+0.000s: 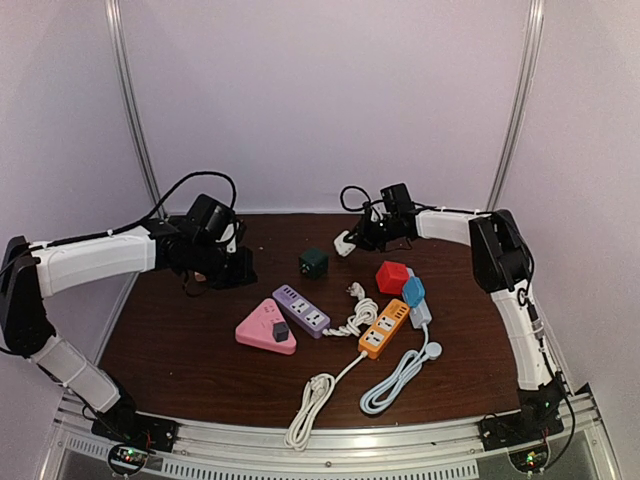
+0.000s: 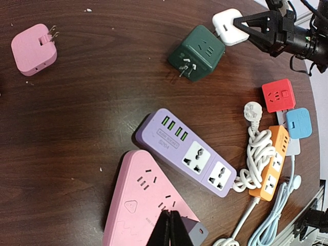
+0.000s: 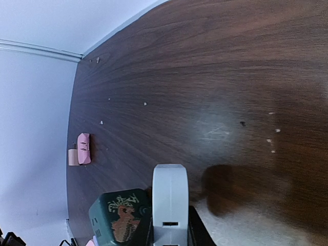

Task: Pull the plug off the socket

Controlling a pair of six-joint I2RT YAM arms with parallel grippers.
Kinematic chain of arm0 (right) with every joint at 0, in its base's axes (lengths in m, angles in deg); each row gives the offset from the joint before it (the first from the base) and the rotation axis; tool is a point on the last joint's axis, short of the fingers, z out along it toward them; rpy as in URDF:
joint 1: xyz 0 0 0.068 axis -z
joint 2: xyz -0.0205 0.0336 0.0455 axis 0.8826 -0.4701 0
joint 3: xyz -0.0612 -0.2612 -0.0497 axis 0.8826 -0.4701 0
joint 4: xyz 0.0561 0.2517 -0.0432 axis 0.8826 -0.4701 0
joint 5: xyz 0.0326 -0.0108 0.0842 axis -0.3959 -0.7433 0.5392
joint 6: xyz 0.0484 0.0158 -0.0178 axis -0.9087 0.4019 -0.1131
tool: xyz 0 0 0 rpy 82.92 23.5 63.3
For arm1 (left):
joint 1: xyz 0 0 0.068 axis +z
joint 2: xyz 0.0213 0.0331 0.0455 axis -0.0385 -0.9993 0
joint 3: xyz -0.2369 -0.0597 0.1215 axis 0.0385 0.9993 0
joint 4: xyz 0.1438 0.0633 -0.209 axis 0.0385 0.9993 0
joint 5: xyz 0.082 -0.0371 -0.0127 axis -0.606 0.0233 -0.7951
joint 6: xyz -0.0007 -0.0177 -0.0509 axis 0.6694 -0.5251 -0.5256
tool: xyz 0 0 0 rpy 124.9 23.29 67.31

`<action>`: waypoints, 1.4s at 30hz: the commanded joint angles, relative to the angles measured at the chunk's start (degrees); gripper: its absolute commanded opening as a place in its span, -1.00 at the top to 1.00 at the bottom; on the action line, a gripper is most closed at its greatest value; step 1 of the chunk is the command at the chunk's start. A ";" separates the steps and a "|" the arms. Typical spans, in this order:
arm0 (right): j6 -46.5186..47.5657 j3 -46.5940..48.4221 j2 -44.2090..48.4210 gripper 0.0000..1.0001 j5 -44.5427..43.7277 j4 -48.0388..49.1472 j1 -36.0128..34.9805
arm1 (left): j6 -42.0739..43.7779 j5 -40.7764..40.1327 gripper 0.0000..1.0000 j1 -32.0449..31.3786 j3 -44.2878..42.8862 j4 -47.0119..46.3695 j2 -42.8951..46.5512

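Right pincer (image 1: 354, 240) is clamped on the white square plastic plug (image 2: 228, 25), near the desk's (image 1: 180, 345) far edge, right of centre. The plug looks free. It sits apart from the dark green cube socket (image 1: 313, 262), which is just beside it toward the middle, metal prongs showing on one face. Can't tell if the plug is lifted or resting on the wood; right wrist view shows a shadow close by it.

Left pincer (image 2: 170, 218) has fingers together, gripping nothing, toward the desk's left edge. It points at the pink triangular socket block (image 2: 141, 202), left of centre, which carries a dark grey plug (image 1: 281, 331). A pink square adapter (image 2: 33, 48) lies loose toward the far-left corner.

Judgement: pull-off looks done for the white plug, so the step in hand is carry-away or set-down. Next move calls for lowering it onto bare wood away from the green cube, then spreading the fingers. If the grey plug counts too, the left arm must spread its fingers, straddle it and pull straight up with the block held down.
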 commanded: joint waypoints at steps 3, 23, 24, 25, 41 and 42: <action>2.65 0.03 0.05 0.86 -0.06 -2.87 3.44 | 0.91 -1.01 0.95 0.15 -1.04 1.76 1.86; 11.67 -6.16 7.29 -0.20 -13.34 -9.87 5.17 | 0.38 -1.17 0.95 0.15 2.32 -0.39 2.64; 12.25 -6.64 8.39 -0.26 -14.61 -10.11 5.07 | 0.39 -1.08 0.95 0.15 2.91 -0.80 2.82; 12.73 -7.23 9.65 -0.31 -15.88 -10.29 4.89 | 0.36 -0.93 0.95 0.15 3.45 -1.17 3.01; 15.50 -20.12 29.39 -0.43 -27.62 -11.11 -5.81 | -0.39 1.56 0.95 0.15 11.24 -8.19 5.47; 15.24 -21.27 30.48 -0.43 -28.13 -11.10 -6.98 | -0.32 1.42 0.95 0.15 11.34 -8.26 5.46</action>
